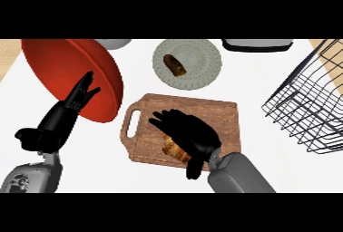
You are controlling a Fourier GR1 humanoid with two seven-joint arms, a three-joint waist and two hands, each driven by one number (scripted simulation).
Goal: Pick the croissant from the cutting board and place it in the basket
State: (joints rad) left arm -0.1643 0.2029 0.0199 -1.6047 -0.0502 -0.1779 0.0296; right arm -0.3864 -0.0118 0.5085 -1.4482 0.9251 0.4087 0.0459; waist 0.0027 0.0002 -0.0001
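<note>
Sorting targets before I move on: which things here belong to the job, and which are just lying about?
In the job: golden-brown croissant, brown wooden cutting board, black wire basket, right robot hand.

Lying about: round red plate, grey woven plate holding a small brown item, resting left robot hand.

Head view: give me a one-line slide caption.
Right black hand curls over the golden croissant on the brown wooden cutting board; black wire basket waits at right, left hand resting open.

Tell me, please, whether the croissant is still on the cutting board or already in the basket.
Still on the cutting board. The croissant lies on the wood under the right hand, and the wire basket stands apart at the right.
</note>
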